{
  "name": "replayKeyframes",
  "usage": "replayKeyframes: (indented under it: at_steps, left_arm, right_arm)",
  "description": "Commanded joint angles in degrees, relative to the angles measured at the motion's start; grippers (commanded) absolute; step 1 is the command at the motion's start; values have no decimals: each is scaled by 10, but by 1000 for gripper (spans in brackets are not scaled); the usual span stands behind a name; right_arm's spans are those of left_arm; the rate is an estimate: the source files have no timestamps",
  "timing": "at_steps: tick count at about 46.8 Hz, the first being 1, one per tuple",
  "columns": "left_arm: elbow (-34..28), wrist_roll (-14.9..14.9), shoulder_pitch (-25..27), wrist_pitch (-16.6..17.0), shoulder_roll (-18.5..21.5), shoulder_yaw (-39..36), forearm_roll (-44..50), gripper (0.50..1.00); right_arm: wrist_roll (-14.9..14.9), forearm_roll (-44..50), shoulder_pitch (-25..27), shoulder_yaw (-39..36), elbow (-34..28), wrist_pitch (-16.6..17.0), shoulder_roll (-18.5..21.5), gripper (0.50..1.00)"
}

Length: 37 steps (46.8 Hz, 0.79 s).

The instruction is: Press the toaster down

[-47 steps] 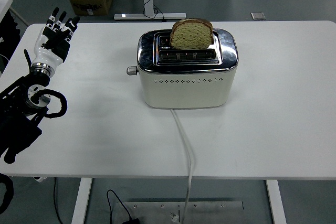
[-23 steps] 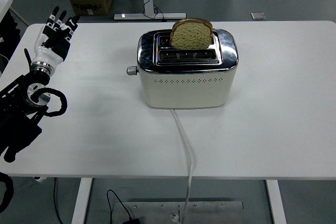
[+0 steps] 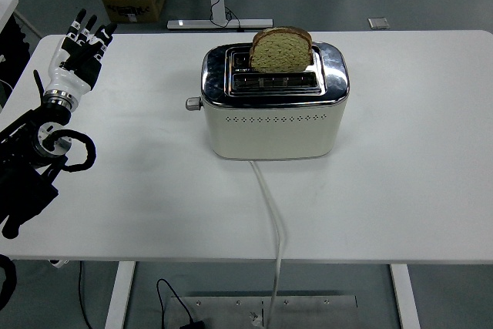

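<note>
A cream toaster [image 3: 273, 121] with a chrome top stands at the middle of the white table [image 3: 400, 190]. A slice of bread [image 3: 281, 50] sticks up out of its far slot. The near slot shows nothing in it. The toaster's lever knob [image 3: 192, 103] juts from its left end, high up. My left hand [image 3: 83, 45] hovers over the table's far left, well left of the lever, fingers straight and spread, holding nothing. The right arm is out of sight.
The toaster's white cord [image 3: 271, 213] runs from its front face across the table and over the near edge. A cardboard box [image 3: 133, 4] and a desk leg [image 3: 219, 21] stand on the floor beyond the far edge.
The left arm has drifted very slightly to the left and up. The toaster, lever and bread are as before.
</note>
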<state>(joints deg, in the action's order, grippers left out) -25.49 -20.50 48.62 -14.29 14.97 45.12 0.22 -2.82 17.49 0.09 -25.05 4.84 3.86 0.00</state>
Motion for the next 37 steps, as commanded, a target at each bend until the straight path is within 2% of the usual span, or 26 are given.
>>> replayKeyframes:
  at_steps: [1, 20, 25, 30, 37]
  left_arm:
    - [0, 0, 2, 0, 7, 0, -25, 1000]
    - [-3, -2, 0, -1, 3, 0, -51, 1000]
    - [-7, -1, -1, -15, 8, 0, -51, 1000]
    - [-5, 0, -3, -52, 17, -6, -71, 1000]
    - [-5, 0, -3, -51, 23, -18, -148, 1000]
  right_arm:
    - [0, 0, 0, 0, 0, 0, 0, 998]
    - [0, 0, 0, 0, 0, 0, 0, 998]
    - [0, 0, 0, 0, 0, 0, 0, 998]
    - [0, 0, 0, 0, 0, 0, 0, 998]
    - [0, 0, 0, 0, 0, 0, 0, 998]
